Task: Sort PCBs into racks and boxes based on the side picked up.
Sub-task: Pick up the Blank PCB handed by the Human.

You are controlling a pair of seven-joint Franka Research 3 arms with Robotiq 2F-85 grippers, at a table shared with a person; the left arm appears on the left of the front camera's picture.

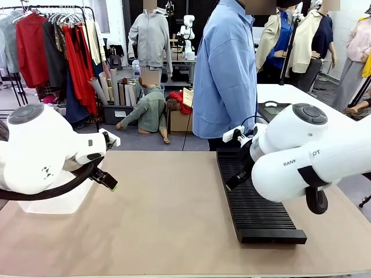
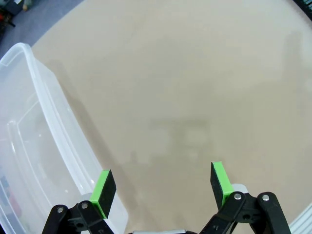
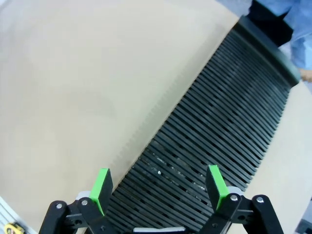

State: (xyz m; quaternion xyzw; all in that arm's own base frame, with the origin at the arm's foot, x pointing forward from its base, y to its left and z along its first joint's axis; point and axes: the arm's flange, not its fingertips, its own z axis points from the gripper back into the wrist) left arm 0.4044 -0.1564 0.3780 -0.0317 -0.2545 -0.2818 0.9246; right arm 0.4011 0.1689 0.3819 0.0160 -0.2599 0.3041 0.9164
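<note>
Left gripper (image 2: 162, 184) spread wide, empty, over bare beige tabletop (image 2: 195, 73), just beside clear plastic rectangular tub (image 2: 53, 112) at frame left. Right gripper (image 3: 159, 185) also wide, empty, above long black ribbed slotted rack (image 3: 219, 107), centre-right of frame. The PCBs should be light, stiff, thin and slick-faced; pinch across opposite edges, clear of components.

Black finely ribbed rack (image 1: 255, 214), clear plastic tub (image 2: 29, 146), beige table (image 1: 168, 214), blue shirt (image 1: 223, 75)
</note>
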